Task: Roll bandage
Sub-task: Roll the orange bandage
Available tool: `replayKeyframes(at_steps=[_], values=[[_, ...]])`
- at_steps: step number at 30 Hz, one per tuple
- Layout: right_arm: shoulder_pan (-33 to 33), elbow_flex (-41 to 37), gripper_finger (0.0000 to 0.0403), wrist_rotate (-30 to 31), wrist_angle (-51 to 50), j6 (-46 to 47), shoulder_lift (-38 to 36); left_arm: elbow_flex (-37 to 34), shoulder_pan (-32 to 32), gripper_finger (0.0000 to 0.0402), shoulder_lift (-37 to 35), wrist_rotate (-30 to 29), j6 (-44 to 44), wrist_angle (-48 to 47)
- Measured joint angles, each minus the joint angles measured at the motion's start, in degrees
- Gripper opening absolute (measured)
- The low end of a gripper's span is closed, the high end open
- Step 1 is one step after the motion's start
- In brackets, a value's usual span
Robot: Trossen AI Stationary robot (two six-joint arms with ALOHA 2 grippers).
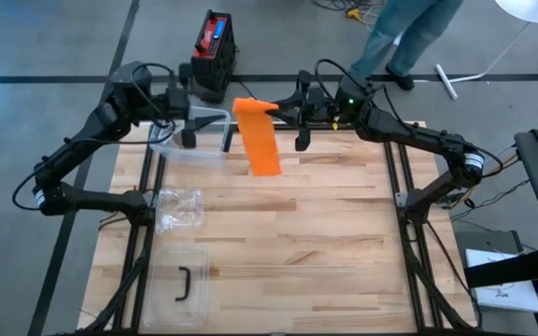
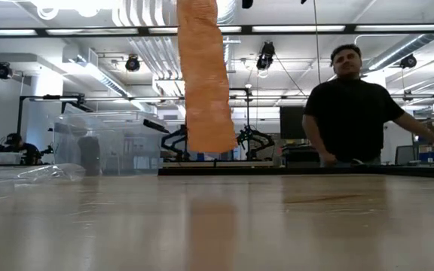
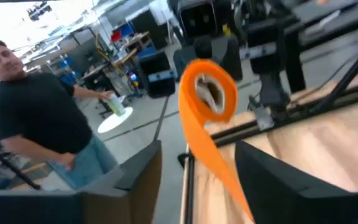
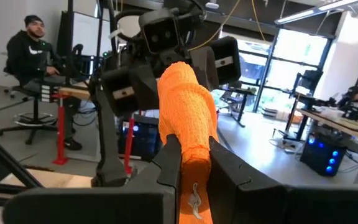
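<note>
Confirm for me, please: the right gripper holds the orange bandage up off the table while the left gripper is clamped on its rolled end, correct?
Not quite. The right gripper does pinch the orange bandage, which hangs clear of the table. But the left gripper is open, its fingers standing apart on either side of the roll, as the left wrist view shows.

The room is a wide, open workshop with a grey concrete floor point(image 1: 54, 47) crossed by dark seams. Long strip lights point(image 2: 300, 28) and white ducting point(image 2: 145, 15) run along the ceiling. A person in a black shirt point(image 2: 350, 113) stands beyond the wooden desk point(image 1: 325, 243); another sits on an office chair point(image 4: 33, 115) off to one side. Tall windows point(image 4: 291, 68) let in daylight — benches with monitors and blue-lit equipment point(image 4: 319, 155) stand in front of them.
</note>
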Motion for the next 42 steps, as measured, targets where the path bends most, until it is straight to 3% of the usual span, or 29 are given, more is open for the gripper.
replayKeyframes(at_steps=[6, 9, 25, 31, 37, 42], values=[[0.0, 0.0, 0.0039, 0.0, -1.4, -2.0, 0.0, -0.3, -0.1, 0.0244, 2.4, 8.6, -6.8, 5.1], [0.0, 0.0, 0.0039, 0.0, -2.9, -4.2, 0.0, -0.3, -0.2, 0.0253, 4.2, 9.4, -7.9, 6.0], [0.0, 0.0, 0.0039, 1.5, -6.8, -12.9, 0.0, -0.3, -0.4, 0.0227, 7.7, 9.4, -7.0, 7.9], [0.0, 0.0, 0.0039, 1.5, -6.9, -13.2, 0.0, -0.3, -0.5, 0.0171, 8.7, 9.7, -7.0, 8.0], [0.0, 0.0, 0.0049, 2.1, -7.2, -13.1, 0.0, -0.3, -1.1, 0.0034, 9.7, 9.5, -7.0, 9.7], [0.3, 0.1, 0.0112, 5.1, -12.3, -18.1, -2.6, -0.4, -1.2, 0.0031, 8.3, 8.4, -8.8, 9.6]])
